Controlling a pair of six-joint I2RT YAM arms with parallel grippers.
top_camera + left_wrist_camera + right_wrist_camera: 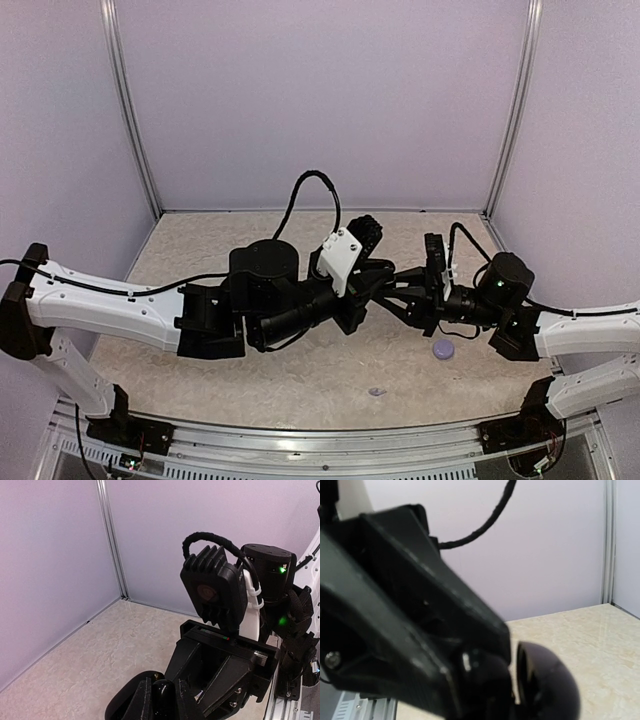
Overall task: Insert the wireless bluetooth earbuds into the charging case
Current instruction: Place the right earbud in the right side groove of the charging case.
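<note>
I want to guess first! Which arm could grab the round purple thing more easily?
The right, probably. The round purple thing lies on that side, close to the right hand; the left hand would have to reach past it.

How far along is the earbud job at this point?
Done: nothing confirmed; no bud is visibly seated. In hand: the right hand is shut on what looks like a glossy black case, and the left hand, shut on a small black earbud, meets it. Remaining: a lavender bud lies loose near the front edge, with a round lavender case further back.

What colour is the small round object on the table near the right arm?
The round object is pale lavender, clearest in the top view.
</note>
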